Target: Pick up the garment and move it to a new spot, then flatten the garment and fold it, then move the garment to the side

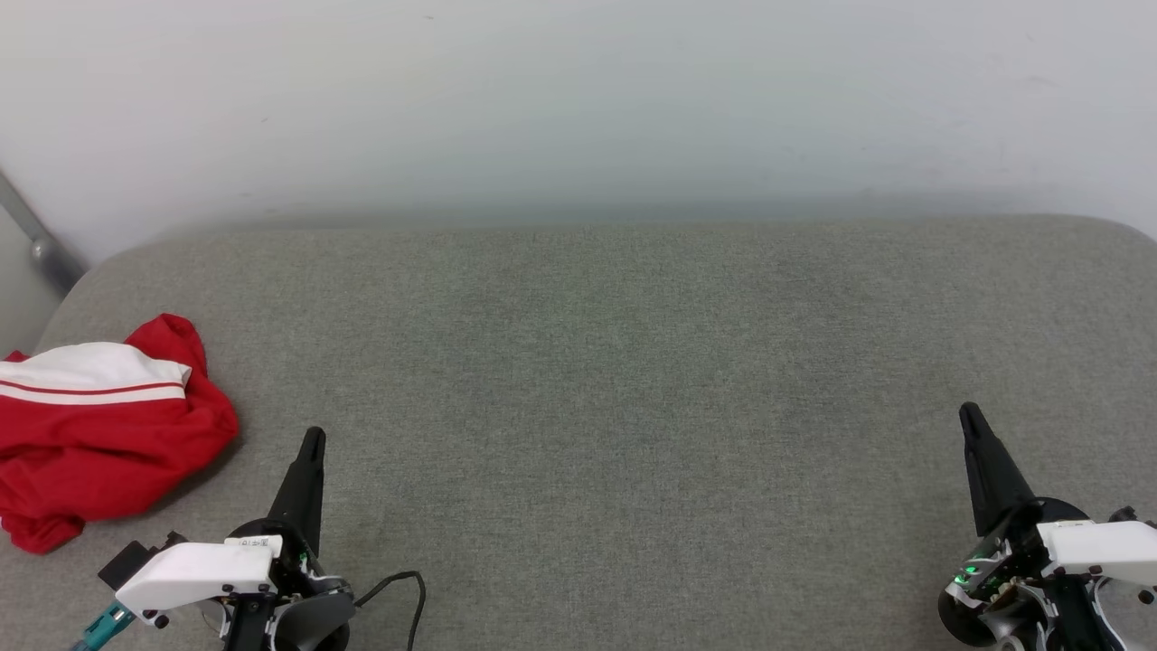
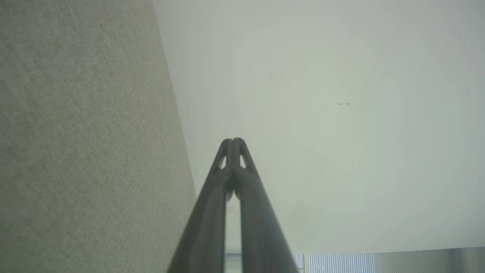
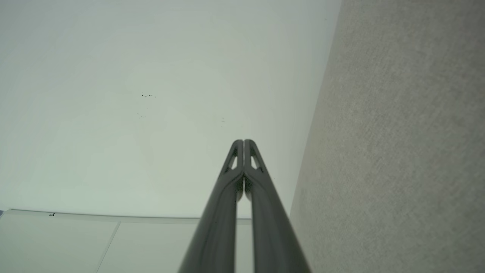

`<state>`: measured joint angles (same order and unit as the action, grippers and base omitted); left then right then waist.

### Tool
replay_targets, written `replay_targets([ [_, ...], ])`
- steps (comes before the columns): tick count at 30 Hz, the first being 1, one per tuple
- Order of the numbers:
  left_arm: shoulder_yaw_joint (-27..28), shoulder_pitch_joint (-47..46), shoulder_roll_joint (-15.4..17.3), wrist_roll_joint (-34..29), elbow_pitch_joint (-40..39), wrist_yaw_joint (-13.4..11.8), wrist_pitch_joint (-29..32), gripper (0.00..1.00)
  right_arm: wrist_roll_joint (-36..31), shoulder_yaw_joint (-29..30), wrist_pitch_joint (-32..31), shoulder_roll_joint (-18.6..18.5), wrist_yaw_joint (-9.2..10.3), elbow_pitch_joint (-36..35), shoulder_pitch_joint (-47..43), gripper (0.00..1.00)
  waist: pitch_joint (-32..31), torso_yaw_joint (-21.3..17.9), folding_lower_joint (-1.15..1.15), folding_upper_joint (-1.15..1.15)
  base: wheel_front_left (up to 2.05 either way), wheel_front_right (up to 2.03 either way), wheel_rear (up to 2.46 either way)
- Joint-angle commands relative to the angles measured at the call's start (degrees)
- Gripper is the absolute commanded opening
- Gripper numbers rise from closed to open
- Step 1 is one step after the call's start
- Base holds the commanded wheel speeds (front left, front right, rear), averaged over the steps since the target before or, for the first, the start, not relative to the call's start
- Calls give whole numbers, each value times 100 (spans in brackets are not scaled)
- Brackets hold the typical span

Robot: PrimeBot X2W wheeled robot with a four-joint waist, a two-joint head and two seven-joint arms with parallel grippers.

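A red jersey T-shirt (image 1: 99,443) lay crumpled at the left edge of the head view, on a grey woven padded surface (image 1: 597,380); a white sleeve with red stripes showed on top of the heap; part of the shirt ran off the frame's left edge. My left pincer (image 1: 313,436) stood at the lower left, its two dark fingers pressed together into one point, holding nothing; its tip pointed up the frame, just right of the shirt and apart from it. My right pincer (image 1: 968,412) stood at the lower right, well apart from the shirt; it too was closed to a point and held nothing. A thin black cable (image 1: 411,588) looped beside my left wrist at the bottom edge; a pale wall (image 1: 578,99) rose across the upper third, beyond the surface's rounded far edge; a grey metal bar (image 1: 36,240) slanted at the upper left.

In the left wrist view the fingers (image 2: 212,220) met at their tips in mid-frame; the fabric surface ran down the left side, the wall lay to the right. In the right wrist view the fingers (image 3: 271,227) also met at their tips; the wall lay on the left, the fabric surface down the right.
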<state>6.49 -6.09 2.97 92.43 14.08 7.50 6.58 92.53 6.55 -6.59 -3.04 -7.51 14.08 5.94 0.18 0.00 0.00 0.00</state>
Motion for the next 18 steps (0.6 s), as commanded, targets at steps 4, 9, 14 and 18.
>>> replay_targets([
  [4, 24, -44, -12, -16, 4, 11, 15, 0, -34, 4, -13, 25, 4, 6, 75, 0, 0, 0, 0, 0, 0, 0, 0],
  [9, 24, -44, -12, -16, 4, 11, 15, 0, -33, 3, -13, 25, 4, 6, 75, 0, 0, 0, 0, 0, 0, 0, 0],
  [14, 24, -44, -12, -16, 4, 11, 15, 0, -33, 2, -12, 25, 3, 6, 75, 0, 0, 0, 0, 0, 0, 0, 0],
  [18, 24, -44, -12, -16, 4, 11, 15, 0, -32, 2, -11, 25, 3, 6, 75, 0, 0, 0, 0, 0, 0, 0, 0],
])
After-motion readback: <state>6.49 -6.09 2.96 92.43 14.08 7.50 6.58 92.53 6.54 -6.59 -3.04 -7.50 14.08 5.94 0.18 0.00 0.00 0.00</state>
